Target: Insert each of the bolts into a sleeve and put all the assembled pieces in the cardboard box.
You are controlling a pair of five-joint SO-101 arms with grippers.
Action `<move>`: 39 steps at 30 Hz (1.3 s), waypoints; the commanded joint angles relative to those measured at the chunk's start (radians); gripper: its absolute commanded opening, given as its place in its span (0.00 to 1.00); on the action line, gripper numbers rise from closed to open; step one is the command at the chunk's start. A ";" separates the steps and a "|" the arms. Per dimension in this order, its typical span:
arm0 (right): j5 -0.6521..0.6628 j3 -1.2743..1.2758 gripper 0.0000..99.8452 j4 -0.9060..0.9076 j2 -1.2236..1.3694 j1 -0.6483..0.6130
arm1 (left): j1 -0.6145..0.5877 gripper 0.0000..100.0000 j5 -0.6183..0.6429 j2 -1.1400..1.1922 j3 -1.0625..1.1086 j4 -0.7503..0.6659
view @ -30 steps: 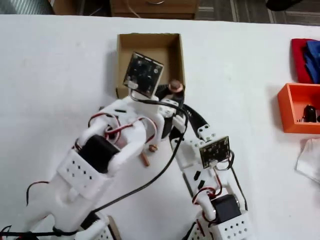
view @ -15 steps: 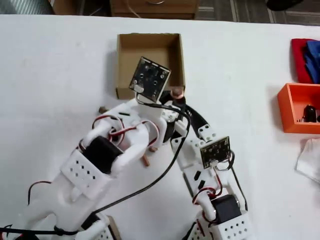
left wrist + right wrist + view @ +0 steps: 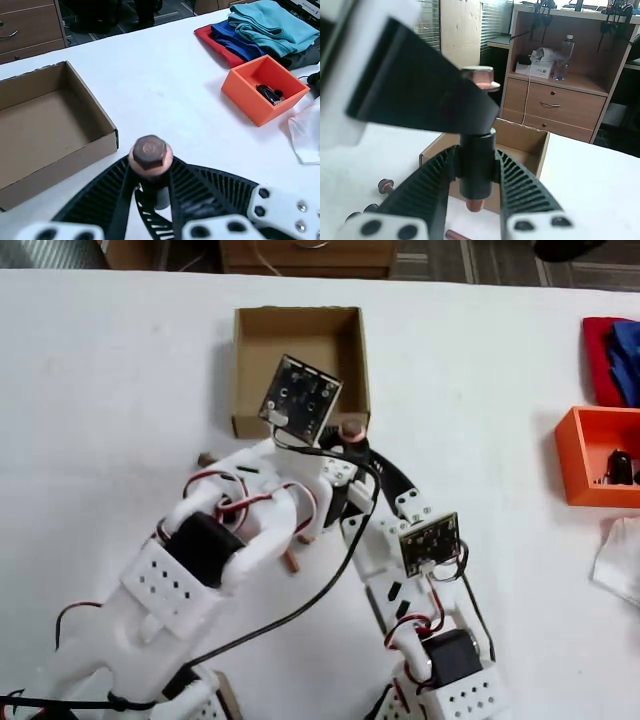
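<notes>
The left pincer is closed on a bolt, just under its copper hex head. The right pincer grips a black sleeve upright. The bolt passes through it and its copper tip shows below. Both pincers meet just beside the near right corner of the cardboard box, which stands toward the far edge of the table. A loose bolt lies beside the arms. An orange bin stands near the right edge.
</notes>
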 commanded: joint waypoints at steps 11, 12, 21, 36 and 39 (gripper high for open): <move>-0.006 -0.034 0.02 -0.001 -0.012 0.022 | -0.025 0.06 -0.103 -0.015 -0.125 0.166; -0.006 -0.034 0.02 -0.001 -0.012 0.022 | -0.025 0.06 -0.103 -0.015 -0.140 0.180; -0.006 -0.034 0.02 0.030 -0.018 0.021 | -0.025 0.06 -0.103 -0.015 -0.170 0.270; -0.002 -0.034 0.02 0.028 -0.016 0.022 | -0.273 0.06 -0.301 -0.015 -0.274 0.270; -0.002 -0.034 0.02 0.041 -0.013 0.022 | -0.446 0.06 -0.311 -0.015 -0.275 0.273</move>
